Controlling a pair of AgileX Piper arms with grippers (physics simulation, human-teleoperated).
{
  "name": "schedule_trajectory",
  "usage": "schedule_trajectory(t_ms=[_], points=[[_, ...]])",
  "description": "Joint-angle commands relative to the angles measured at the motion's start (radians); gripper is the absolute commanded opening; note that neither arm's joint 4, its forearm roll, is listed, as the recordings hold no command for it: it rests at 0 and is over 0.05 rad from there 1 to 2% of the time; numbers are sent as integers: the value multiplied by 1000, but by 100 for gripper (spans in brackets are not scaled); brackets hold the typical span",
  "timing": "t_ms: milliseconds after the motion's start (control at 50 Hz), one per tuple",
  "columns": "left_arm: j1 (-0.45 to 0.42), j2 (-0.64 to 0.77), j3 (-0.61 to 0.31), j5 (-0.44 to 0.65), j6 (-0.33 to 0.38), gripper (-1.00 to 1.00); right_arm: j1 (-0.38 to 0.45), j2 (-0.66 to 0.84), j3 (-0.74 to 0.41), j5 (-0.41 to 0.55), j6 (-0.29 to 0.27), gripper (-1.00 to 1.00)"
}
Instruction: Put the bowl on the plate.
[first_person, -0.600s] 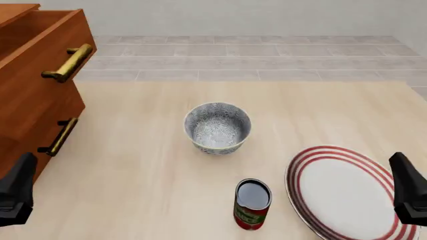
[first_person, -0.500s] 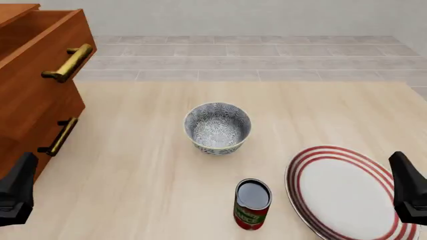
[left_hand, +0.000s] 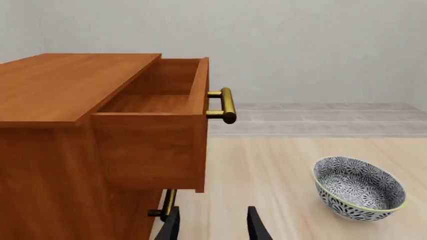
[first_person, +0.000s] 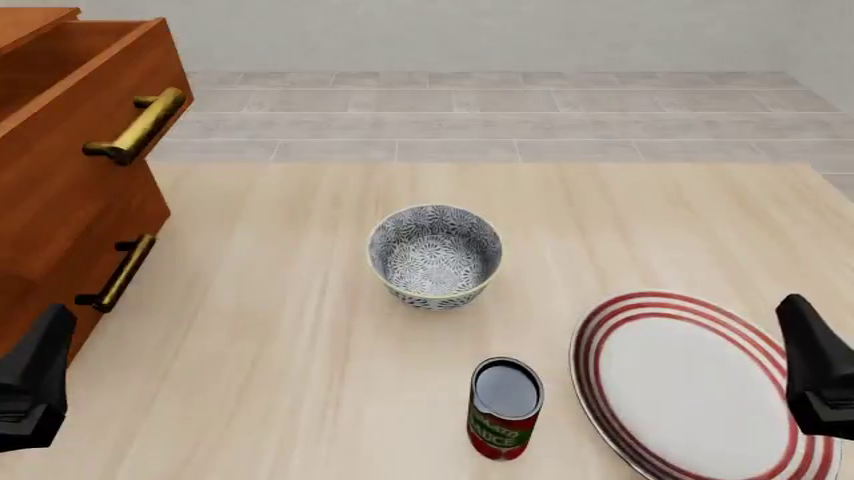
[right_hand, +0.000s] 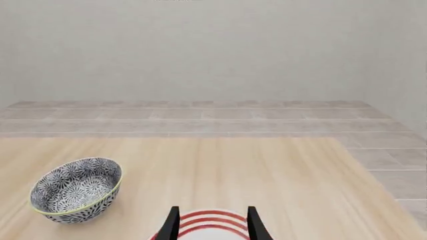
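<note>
The bowl (first_person: 435, 255), blue-grey patterned with a pale yellow-green rim, stands upright at the middle of the table. It also shows in the wrist views, bowl (left_hand: 359, 189) and bowl (right_hand: 77, 189). The plate (first_person: 603, 335), white with red rings, lies flat at the near right, and its far rim shows as plate (right_hand: 200, 218). At the near left corner my left gripper (first_person: 34, 385) is open and holds nothing, far from the bowl; its fingers (left_hand: 172, 227) stand apart. My right gripper (first_person: 814, 372) is open over the plate's right edge, its fingers (right_hand: 253, 225) apart.
A red-labelled can (first_person: 506, 405) stands upright between the bowl and the near edge, just left of the plate. A wooden cabinet (first_person: 67, 200) with brass handles fills the left side, its top drawer (left_hand: 153, 130) pulled open. Beyond the table's far edge lies tiled floor.
</note>
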Motion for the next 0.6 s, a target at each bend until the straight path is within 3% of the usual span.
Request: schedule_trajectory(t_ms=[20,160,280,420,600], points=[[0,0,0,0,0,100,7,127,-65,-73,-15,100],[0,0,0,0,0,100,31,246,-128,-146,-35,100],[0,0,0,0,0,100,91,436,-189,-245,-35,100],[0,0,0,0,0,100,170,631,-316,-270,-44,100],[0,0,0,0,0,100,227,756,-432,-265,-66,100]])
